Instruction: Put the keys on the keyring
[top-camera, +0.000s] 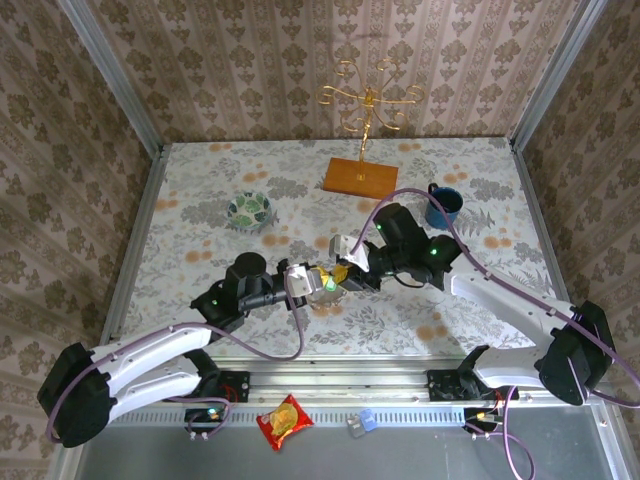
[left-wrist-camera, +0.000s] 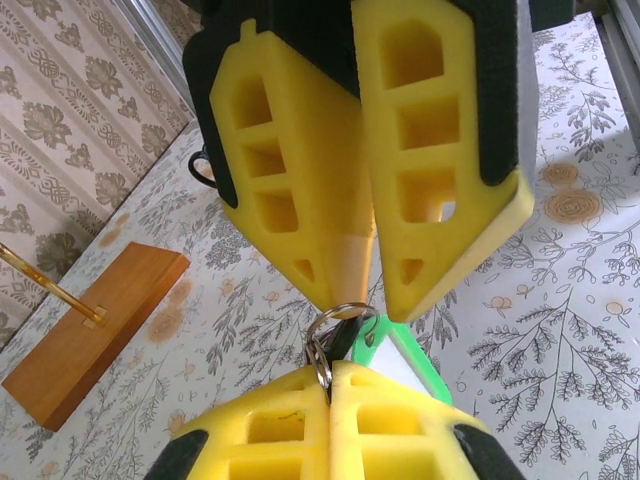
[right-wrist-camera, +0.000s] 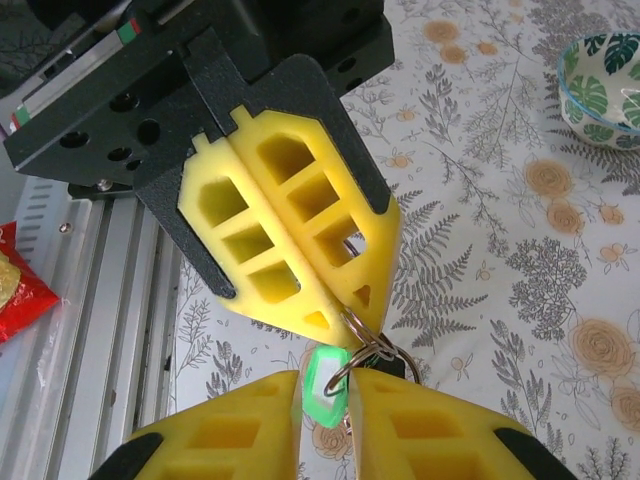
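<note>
Near rail: red snack packet (top-camera: 285, 421), off task. At mid-table the two arms meet nose to nose, the left gripper (right-wrist-camera: 335, 310) coming in from the left and the right gripper (left-wrist-camera: 375, 290) from the right. The left gripper's jaws are pressed fully together, pinching the metal ring (left-wrist-camera: 321, 360) at the very tips, and the ring pokes out toward the right gripper. The right gripper's jaws stand narrow with the head of the green key (right-wrist-camera: 323, 385) in the gap, and we read that as not yet pinched by both pads. Key relation: the green head touches the ring, directly between the two sets of tips, and the ring wire crosses the head. We cannot tell whether the wire is through the hole. The blade is hidden, so the long axis is unclear; what shows of the green runs slantwise between the right pads. We judge the right gripper is closing to take the ring that the left holds. Strap and yellowish key: we can't pick them out. Farther back, well apart: patterned bowl (top-camera: 248, 210) and gold wire stand (top-camera: 362, 120).
</note>
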